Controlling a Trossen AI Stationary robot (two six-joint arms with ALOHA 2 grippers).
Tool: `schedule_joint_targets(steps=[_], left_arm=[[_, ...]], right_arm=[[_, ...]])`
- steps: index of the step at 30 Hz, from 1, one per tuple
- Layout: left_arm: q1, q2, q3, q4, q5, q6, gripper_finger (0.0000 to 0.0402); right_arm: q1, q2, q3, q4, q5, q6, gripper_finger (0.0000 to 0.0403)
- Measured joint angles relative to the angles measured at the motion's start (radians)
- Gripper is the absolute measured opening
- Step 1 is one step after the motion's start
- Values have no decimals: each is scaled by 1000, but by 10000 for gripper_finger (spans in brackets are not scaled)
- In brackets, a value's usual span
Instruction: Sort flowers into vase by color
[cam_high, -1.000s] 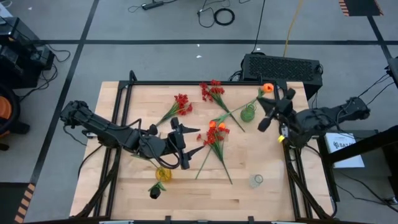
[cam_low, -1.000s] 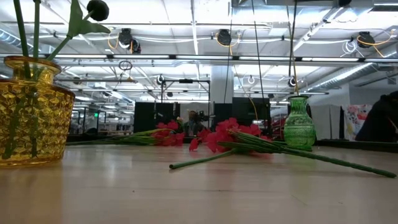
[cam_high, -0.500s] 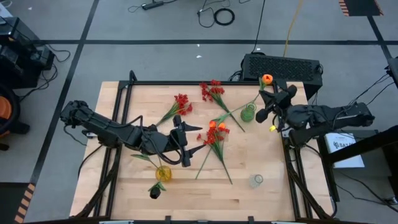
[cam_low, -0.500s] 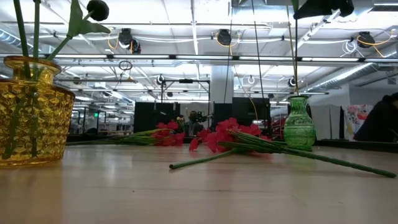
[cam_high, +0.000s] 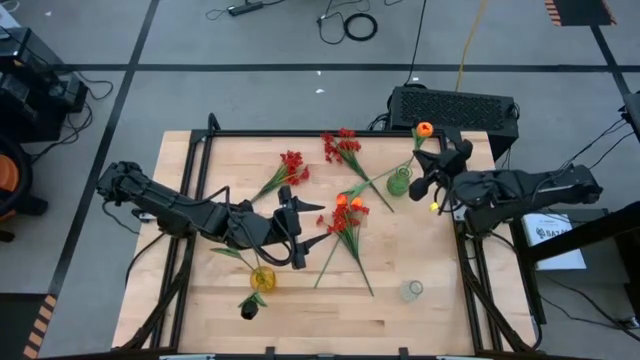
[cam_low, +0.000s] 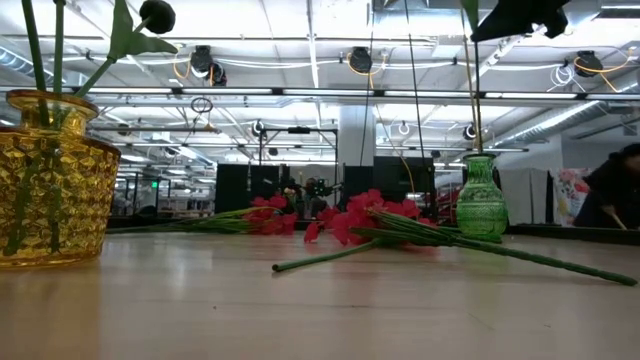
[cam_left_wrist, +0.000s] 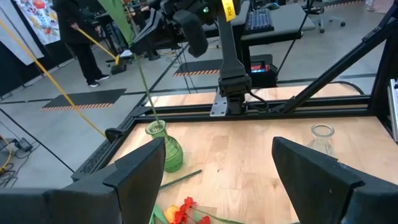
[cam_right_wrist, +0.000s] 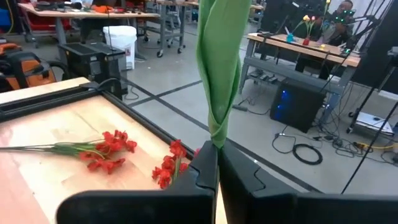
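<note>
Two black jointed arms, black cabling along links, yellow sticker on right arm's wrist, blocky dark fingers (cam_left_wrist: 317, 174)

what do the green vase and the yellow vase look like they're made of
Green vase: likely tinted glass, ribbed and glossy; light glints on it. Yellow vase: likely amber glass with a faceted diamond pattern; stems show through its wall. Clear plastic can't be ruled out for either.

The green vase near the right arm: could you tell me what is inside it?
One green stem stands in the green vase, its orange bloom above, held by the right gripper. The stem's lower end is hidden.
</note>
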Motion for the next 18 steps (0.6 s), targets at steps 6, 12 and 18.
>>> schedule_joint_targets(steps=[6, 12, 18], left_arm=[[0, 0, 0, 0, 0, 0, 302], [0, 0, 0, 0, 0, 0, 302], [0, 0, 0, -2, 0, 0, 302]], right_arm=[[-22, 35, 0, -18, 0, 18, 0], [-65, 75, 0, -21, 0, 26, 0], [-100, 124, 0, -20, -5, 29, 0]])
